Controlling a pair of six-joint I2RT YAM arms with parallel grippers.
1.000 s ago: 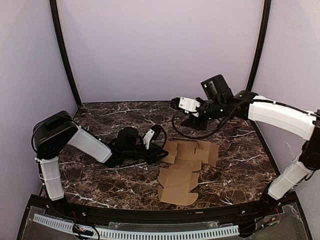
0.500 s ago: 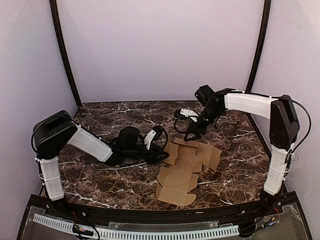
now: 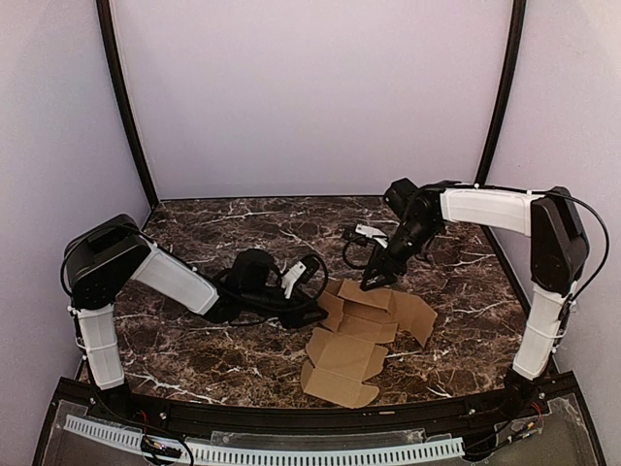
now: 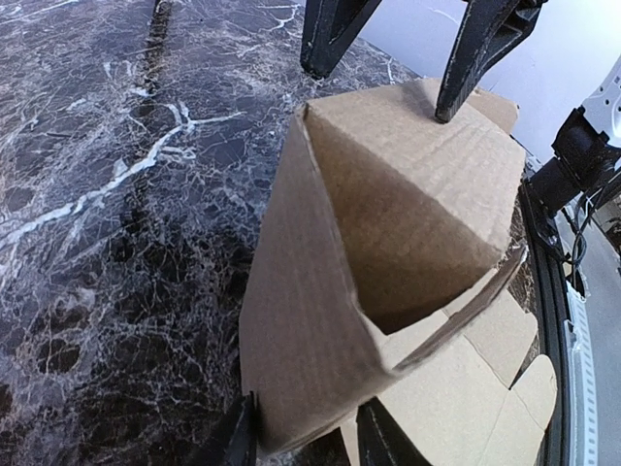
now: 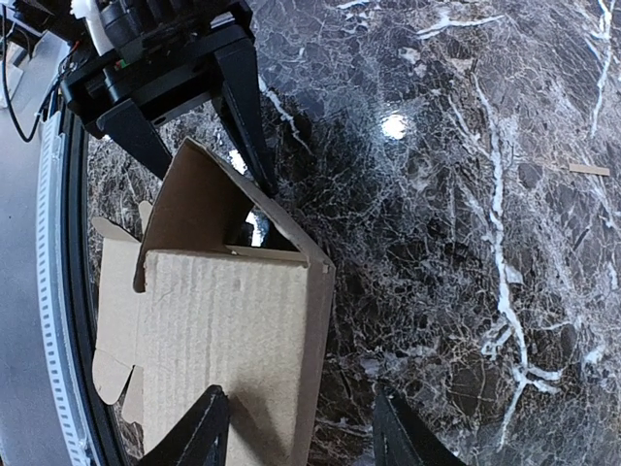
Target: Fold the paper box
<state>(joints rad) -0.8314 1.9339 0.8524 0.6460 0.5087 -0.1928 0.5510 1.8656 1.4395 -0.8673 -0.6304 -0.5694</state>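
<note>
The paper box (image 3: 361, 335) is a brown die-cut sheet lying mid-table, its far-left panels lifted into a corner. My left gripper (image 3: 318, 291) lies low at the sheet's left edge. In the left wrist view its jaws (image 4: 310, 442) stand open astride a raised panel (image 4: 320, 320), the left finger touching it, a small gap at the right one. My right gripper (image 3: 374, 277) hangs over the far edge, open. In its wrist view the jaws (image 5: 301, 432) straddle the raised wall's edge (image 5: 233, 340). One right fingertip (image 4: 444, 109) rests on the panel's top.
Dark marble table (image 3: 194, 349) bounded by purple walls and black corner posts (image 3: 121, 97). A small pale sliver (image 5: 587, 169) lies on the marble beyond the box. The right arm's white link (image 3: 485, 206) spans the back right.
The right arm swung down from high at the back right to the box's far edge. The sheet's far-left panels rose and its right flap shifted. The left gripper barely moved, its jaws widened slightly.
</note>
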